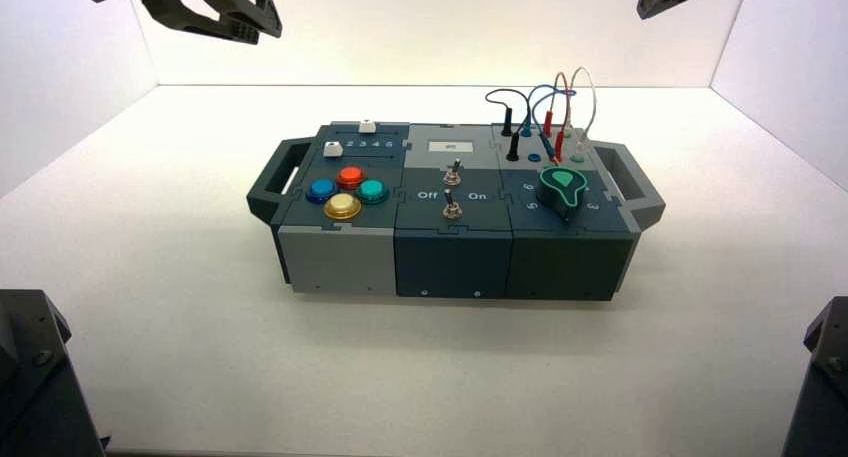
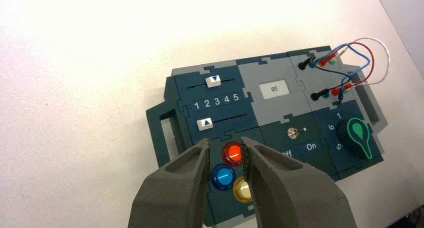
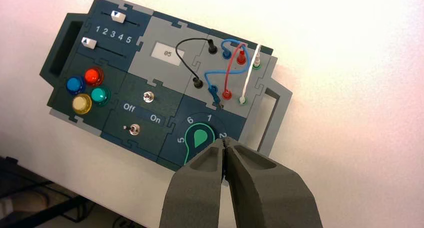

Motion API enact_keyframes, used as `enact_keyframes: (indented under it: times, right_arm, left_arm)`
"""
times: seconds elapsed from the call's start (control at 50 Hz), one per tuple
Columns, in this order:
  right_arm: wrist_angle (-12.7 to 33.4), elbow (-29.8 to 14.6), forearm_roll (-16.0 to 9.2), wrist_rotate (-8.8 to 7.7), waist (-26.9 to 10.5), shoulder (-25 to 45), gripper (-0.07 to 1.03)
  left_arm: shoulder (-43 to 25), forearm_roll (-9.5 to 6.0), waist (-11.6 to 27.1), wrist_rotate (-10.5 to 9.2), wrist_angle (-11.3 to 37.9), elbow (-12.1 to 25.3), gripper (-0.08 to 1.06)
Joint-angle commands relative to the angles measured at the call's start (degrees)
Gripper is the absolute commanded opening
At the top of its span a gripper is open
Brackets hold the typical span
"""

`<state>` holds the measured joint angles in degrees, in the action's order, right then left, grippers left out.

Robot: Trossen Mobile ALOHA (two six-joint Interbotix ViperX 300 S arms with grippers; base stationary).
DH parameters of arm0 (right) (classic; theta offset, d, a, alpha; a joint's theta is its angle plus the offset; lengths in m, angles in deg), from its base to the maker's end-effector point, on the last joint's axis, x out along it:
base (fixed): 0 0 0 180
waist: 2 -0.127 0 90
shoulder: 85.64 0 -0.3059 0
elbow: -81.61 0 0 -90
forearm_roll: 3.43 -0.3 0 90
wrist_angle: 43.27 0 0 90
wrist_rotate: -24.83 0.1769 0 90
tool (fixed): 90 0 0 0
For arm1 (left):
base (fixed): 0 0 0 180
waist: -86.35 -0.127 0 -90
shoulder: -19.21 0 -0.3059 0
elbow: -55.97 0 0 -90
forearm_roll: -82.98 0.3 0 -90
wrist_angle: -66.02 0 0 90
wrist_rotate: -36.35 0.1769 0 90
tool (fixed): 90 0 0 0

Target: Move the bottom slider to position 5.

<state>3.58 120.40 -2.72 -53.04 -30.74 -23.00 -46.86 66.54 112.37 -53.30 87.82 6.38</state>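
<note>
The bottom slider (image 2: pixel 205 123) is a small white knob with a blue triangle. It sits at the left end of its dark slot, below the numeral 1, and it also shows in the high view (image 1: pixel 333 148) and the right wrist view (image 3: pixel 88 42). The numeral 5 (image 2: pixel 236 97) ends the row of white numerals, toward the box's middle. My left gripper (image 2: pixel 225 140) is open and empty, held high above the box, with the red button (image 2: pixel 232 152) showing between its fingers. My right gripper (image 3: pixel 223 143) is shut and empty, high up near the green dial (image 3: pixel 198 138).
The upper slider's white knob (image 2: pixel 213 81) sits partway along its own slot. Blue (image 2: pixel 222 176) and yellow (image 2: pixel 242 189) buttons lie by the red one. The box also has a small display reading 05 (image 2: pixel 273 89), toggle switches (image 2: pixel 294 133) and looped wires (image 2: pixel 350 63). Handles stick out at both ends.
</note>
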Motion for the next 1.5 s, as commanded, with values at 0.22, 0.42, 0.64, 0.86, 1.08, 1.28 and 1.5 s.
enact_keyframes:
  times: [0.22,0.42,0.64,0.86,1.08,1.28,1.5]
  right_arm:
    - [-0.26,-1.58,-0.09,-0.18,0.44,-0.26,-0.02]
    - [-0.26,-1.58,-0.09,-0.18,0.35,-0.26,-0.02]
    - [-0.26,-1.76,-0.35,-0.18,0.35,-0.26,-0.02]
    - [-0.18,-2.81,-0.70,0.18,0.35,-0.26,-0.02]
    - [0.70,-3.69,-1.41,0.35,0.35,-0.26,-0.02]
    - [0.97,-3.78,-2.02,0.44,0.35,-0.26,-0.02]
    - [1.05,-3.78,-2.46,0.53,0.35,-0.44,-0.02]
  left_arm:
    - [0.00,0.00,-0.18,-0.09,-0.62,0.62,0.36]
    - [-2.20,0.00,-0.18,0.09,-2.29,0.70,0.15]
    - [-9.23,0.00,-0.09,0.09,-3.25,3.08,-0.03]
    - [-19.25,0.00,-0.18,-0.09,-4.92,5.54,-0.03]
    - [-28.04,0.00,-0.18,-0.18,-5.27,8.70,-0.03]
    - [-32.61,0.00,-0.35,-0.18,-5.36,11.78,-0.03]
    - [-35.07,0.00,-2.11,-0.18,-4.92,13.62,-0.03]
